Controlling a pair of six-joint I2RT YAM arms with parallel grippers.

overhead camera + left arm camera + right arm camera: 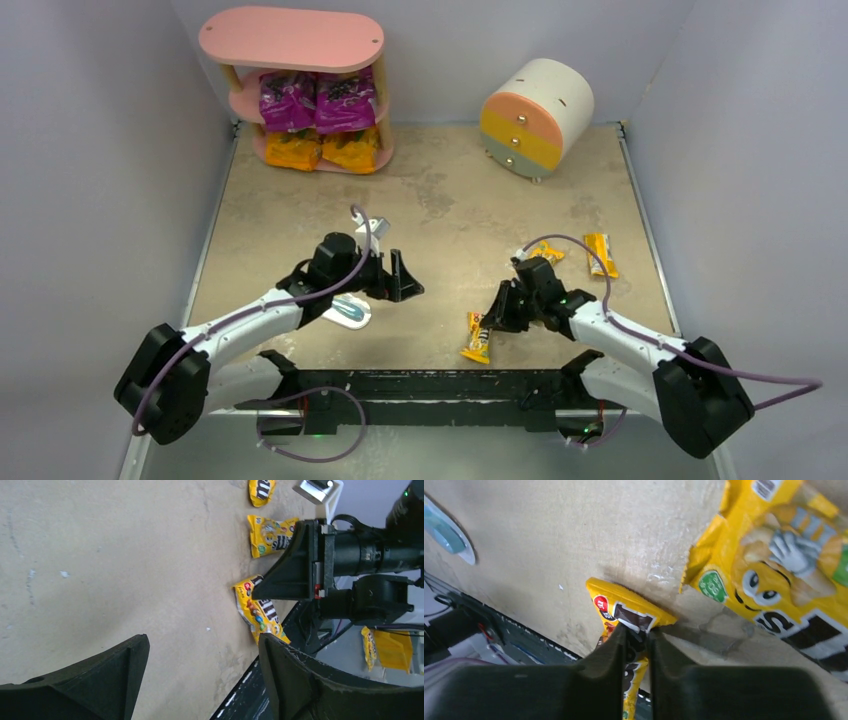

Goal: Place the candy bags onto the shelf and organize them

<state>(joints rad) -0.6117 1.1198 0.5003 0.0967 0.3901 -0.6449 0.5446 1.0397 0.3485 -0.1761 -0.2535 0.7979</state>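
Lavender walls (100, 150), mottled beige tabletop (450, 200), cream drum cabinet (548, 85).

Clad in white shells along left arm (245, 322) and right arm (625, 338), black at joints, wrists and bulky near shoulders. Tipped with matte black wedge-shaped fingers (85, 680). Looped with thin purple-grey cables (560, 238).
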